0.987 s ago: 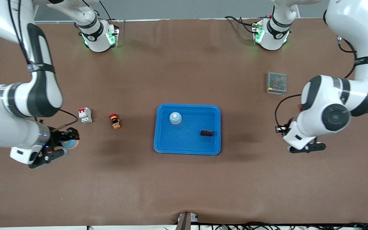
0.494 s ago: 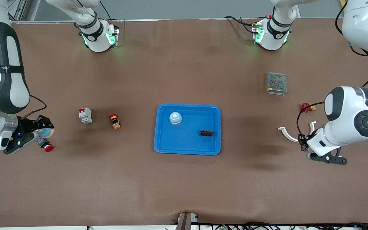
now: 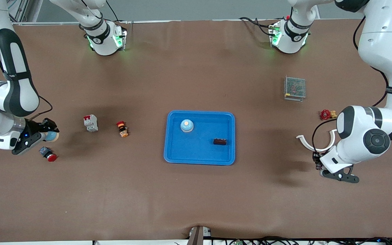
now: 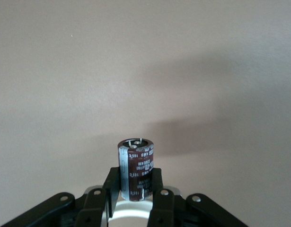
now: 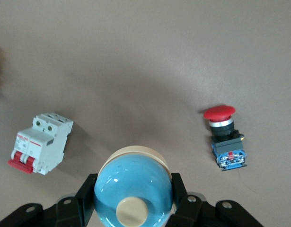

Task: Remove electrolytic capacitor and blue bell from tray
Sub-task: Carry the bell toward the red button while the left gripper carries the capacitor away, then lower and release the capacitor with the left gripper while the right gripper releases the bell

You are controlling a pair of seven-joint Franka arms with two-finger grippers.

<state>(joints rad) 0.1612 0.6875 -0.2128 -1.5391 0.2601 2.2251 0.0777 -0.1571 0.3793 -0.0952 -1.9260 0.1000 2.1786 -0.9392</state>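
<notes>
- The bright blue shallow rectangular plastic tray (image 3: pixel 199 157) with rounded corners and a raised rim lies at the middle of the brown table (image 3: pixel 196 204).
- In the tray there is a light blue dome-shaped bell with a cream button (image 3: pixel 186 125) in the corner toward the right arm's end and farther from the front camera, and a small dark rectangular block (image 3: pixel 219 141) toward the left arm's end.
- The right gripper (image 5: pixel 133 201) is up over the table at the right arm's end, well apart from the tray, with its fingers (image 5: pixel 86 191) closed on a second light blue dome-shaped bell (image 5: pixel 133 187) with a cream button and cream rim.
- The left gripper (image 4: pixel 134 194) is up over the table at the left arm's end, its fingers (image 4: pixel 157 182) clamped on the dark brown cylindrical electrolytic capacitor (image 4: pixel 136 168), which stands upright between them.
- On the table near the right gripper lie a red mushroom push button on a blue block (image 3: pixel 48 154), a white circuit breaker with red levers (image 3: pixel 91 123) and a small red and orange switch (image 3: pixel 122 129).
- Toward the left arm's end sit a metal mesh-covered box (image 3: pixel 294 88), a small red valve wheel (image 3: pixel 325 114) and a white curved plastic clip (image 3: pixel 306 143).
</notes>
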